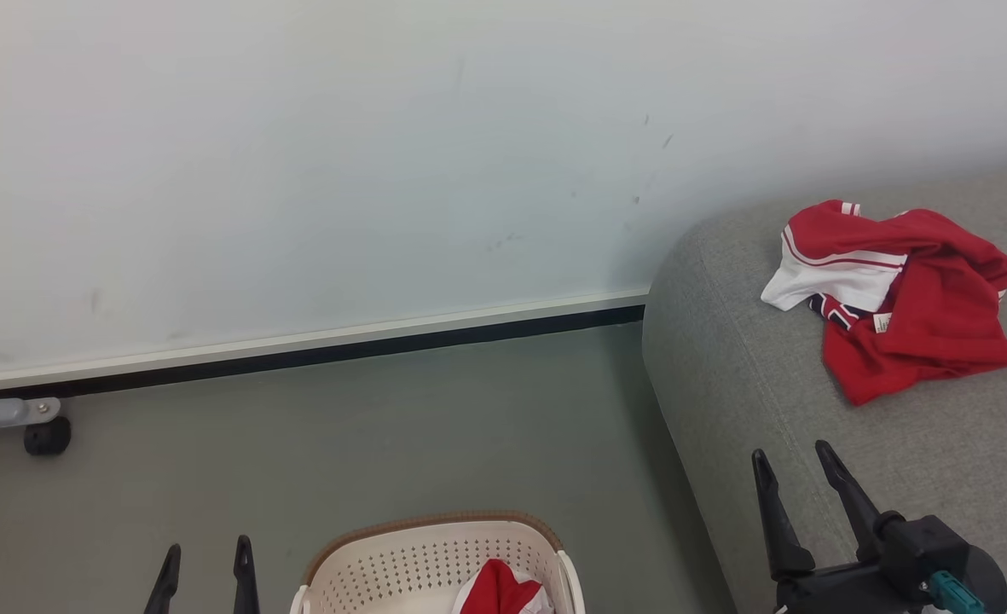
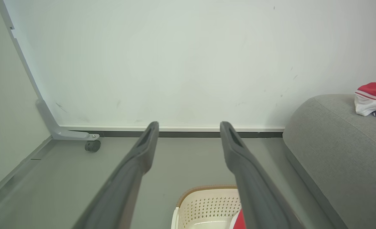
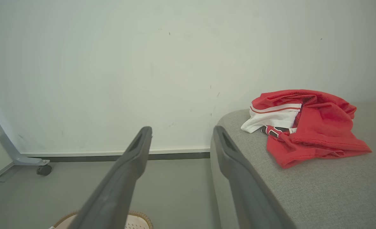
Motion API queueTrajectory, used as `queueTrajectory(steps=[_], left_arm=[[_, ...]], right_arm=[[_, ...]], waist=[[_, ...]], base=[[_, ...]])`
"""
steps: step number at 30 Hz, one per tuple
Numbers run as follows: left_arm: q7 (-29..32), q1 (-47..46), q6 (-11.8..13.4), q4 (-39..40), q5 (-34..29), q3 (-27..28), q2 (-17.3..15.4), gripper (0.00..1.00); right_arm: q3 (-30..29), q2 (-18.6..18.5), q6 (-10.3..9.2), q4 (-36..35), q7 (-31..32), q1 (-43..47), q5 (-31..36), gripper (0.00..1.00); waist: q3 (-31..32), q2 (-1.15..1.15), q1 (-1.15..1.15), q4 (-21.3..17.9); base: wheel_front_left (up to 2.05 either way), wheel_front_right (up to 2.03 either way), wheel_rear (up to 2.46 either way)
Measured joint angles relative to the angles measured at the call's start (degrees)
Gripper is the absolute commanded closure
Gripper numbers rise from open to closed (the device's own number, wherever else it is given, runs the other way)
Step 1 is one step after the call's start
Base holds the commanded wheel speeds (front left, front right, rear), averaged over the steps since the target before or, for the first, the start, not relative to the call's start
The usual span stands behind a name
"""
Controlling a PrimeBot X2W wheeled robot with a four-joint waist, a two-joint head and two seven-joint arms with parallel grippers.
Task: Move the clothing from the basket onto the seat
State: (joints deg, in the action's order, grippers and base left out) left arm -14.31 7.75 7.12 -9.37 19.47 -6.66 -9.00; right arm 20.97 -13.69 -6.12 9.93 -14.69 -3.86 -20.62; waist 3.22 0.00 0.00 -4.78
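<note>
I see the cream perforated plastic basket [image 1: 418,563] cut off at six o'clock, red soft garment [image 1: 496,590] half hidden; left gripper [image 1: 206,550], right gripper [image 1: 791,452] jaws apart, empty.

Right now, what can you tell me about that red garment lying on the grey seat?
The red garment lies crumpled in a loose heap on the grey fabric seat. It looks soft, with a white striped panel, dark lettering and a small tag showing. Nothing but the seat touches it.
</note>
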Motion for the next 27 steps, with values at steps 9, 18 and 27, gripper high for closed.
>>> queueTrajectory(steps=[9, 18, 27], left_arm=[[0.00, 1.01, 0.00, 1.21, -1.51, 0.47, 0.25, 0.00], [0.00, 1.76, 0.00, 1.98, -2.09, 0.60, 0.51, 0.00], [0.00, 2.30, -0.01, 2.99, -2.94, 0.94, 0.09, 0.00]], right_arm=[[-0.87, -0.02, -0.35, -1.59, 0.00, 1.29, 0.49, 0.00], [-1.53, -0.05, -0.45, -2.74, 0.00, 2.33, 1.49, 0.00], [-2.47, -0.25, -0.51, -4.39, 0.00, 2.96, 2.01, 0.00]], waist=[[0.24, 0.00, 0.00, 0.16], [0.36, 0.00, 0.00, 0.40], [-0.91, 0.00, 0.00, 0.24]], base=[[0.00, 0.00, 0.00], [0.00, 0.00, 0.00], [0.00, 0.00, 0.00]])
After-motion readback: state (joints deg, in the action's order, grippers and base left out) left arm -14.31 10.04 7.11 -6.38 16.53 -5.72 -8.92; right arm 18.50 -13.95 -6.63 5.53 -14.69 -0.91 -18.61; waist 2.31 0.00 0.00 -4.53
